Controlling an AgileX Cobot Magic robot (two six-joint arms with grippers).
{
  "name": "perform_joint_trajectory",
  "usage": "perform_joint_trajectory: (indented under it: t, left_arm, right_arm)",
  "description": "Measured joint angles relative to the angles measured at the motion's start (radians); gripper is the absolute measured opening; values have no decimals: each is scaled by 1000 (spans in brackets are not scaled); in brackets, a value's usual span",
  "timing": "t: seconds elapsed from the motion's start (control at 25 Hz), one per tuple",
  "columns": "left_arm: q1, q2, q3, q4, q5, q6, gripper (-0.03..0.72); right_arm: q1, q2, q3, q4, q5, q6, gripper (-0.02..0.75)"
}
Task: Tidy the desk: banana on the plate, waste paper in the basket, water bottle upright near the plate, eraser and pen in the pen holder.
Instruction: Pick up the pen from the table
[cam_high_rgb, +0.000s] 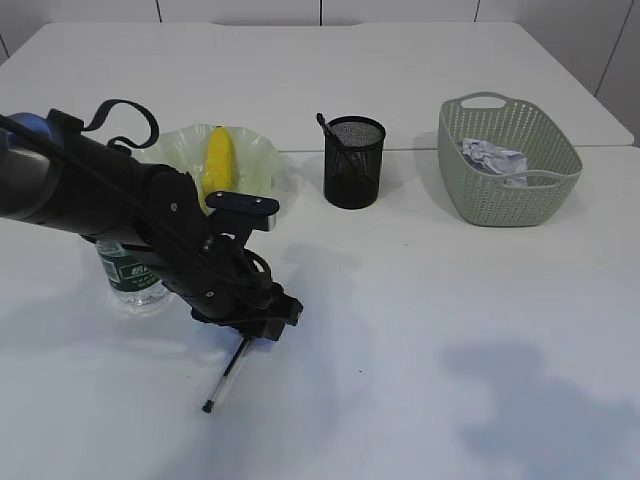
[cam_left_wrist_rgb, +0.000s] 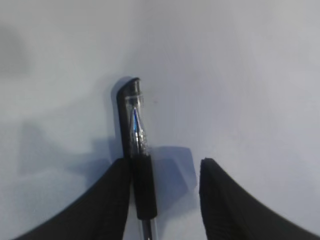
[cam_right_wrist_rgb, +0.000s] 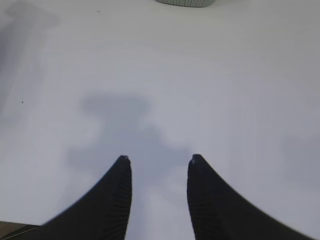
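My left fingers (cam_left_wrist_rgb: 167, 170) straddle the pen (cam_left_wrist_rgb: 137, 150) at lower centre, parted and not yet gripping; my right fingers (cam_right_wrist_rgb: 157, 165) hang open, empty, above the counter (cam_right_wrist_rgb: 200, 75).

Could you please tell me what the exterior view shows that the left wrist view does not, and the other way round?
Only the exterior view shows the banana on the plate, the water bottle upright beside it, the pen holder and the waste paper in the basket. Only the left wrist view shows the left gripper with its jaws apart, one finger against the pen, the other clear of it. Both show that pen lying on the desk under the gripper.
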Motion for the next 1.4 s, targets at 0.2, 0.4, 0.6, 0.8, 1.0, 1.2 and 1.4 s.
perform_joint_trajectory:
  t: [0.2,0.4,0.6,0.8,1.0,1.2,1.4]
  left_arm:
    - [0,0,-1,16,18,0,243]
    - [0,0,-1,41,32,0,137]
    - [0,0,-1,61,33,0,46]
    - [0,0,-2,65,38,0,36]
    - [0,-14,-3,69,62,0,36]
    - [0,-89,-3,71,50,0,34]
    - [0,-161,-3,97,-46,0,34]
  right_arm:
    - [0,0,0,0,0,-1,281]
    - [0,0,0,0,2,-1,281]
    - [0,0,0,0,2,-1,281]
    - [0,0,0,0,2,-1,281]
    - [0,0,0,0,2,-1,281]
    - [0,0,0,0,2,-1,281]
    - [0,0,0,0,2,-1,281]
